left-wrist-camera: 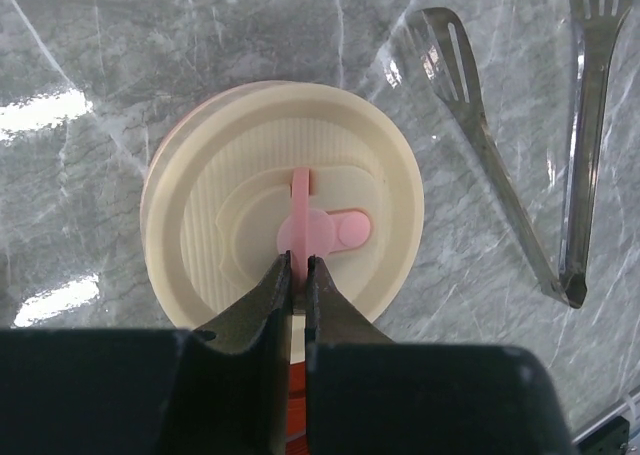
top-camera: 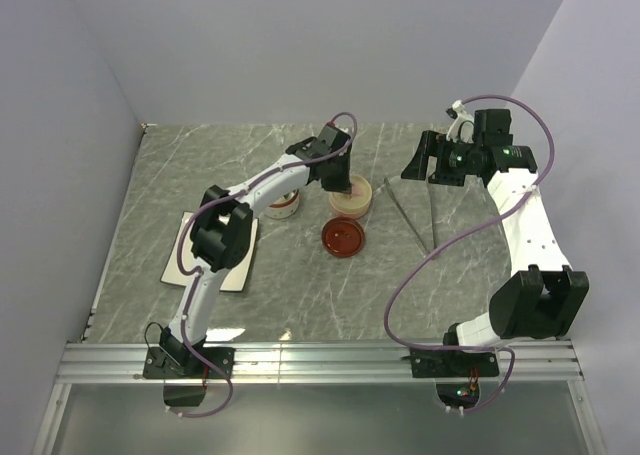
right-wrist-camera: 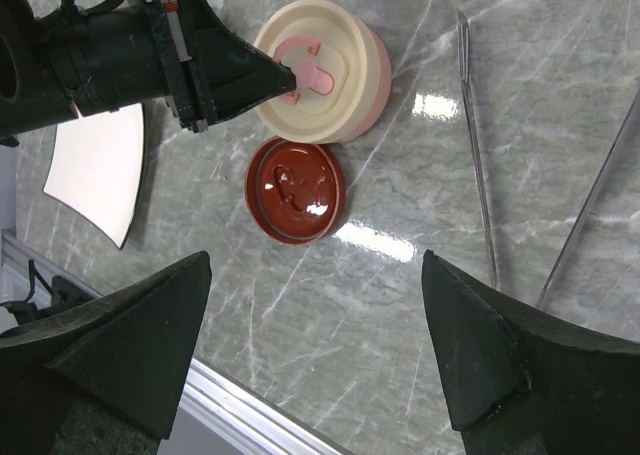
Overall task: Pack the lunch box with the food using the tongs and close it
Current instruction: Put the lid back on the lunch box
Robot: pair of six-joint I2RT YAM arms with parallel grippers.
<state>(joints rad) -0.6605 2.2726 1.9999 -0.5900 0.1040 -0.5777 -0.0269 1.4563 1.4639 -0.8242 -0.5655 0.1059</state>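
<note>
Grey-green marble table [top-camera: 150,175], lavender walls: at mid-table the round lunch box [top-camera: 352,201] sits with its cream lid [left-wrist-camera: 230,195] on. From my remote station I see the left gripper [left-wrist-camera: 298,264] come down over it, jaws all but closed, tips touching the near edge of the lid's pink tab [left-wrist-camera: 325,228]; whether they pinch it I cannot tell. Just beside the box, on its near side, lies a red-brown lid with a recessed top. The tongs [top-camera: 410,215] lie flat on the table to the right, untouched. The right gripper [right-wrist-camera: 315,265] hangs above them, jaws spread wide, holding nothing. A white plate [right-wrist-camera: 95,170] lies under the left arm.
</note>
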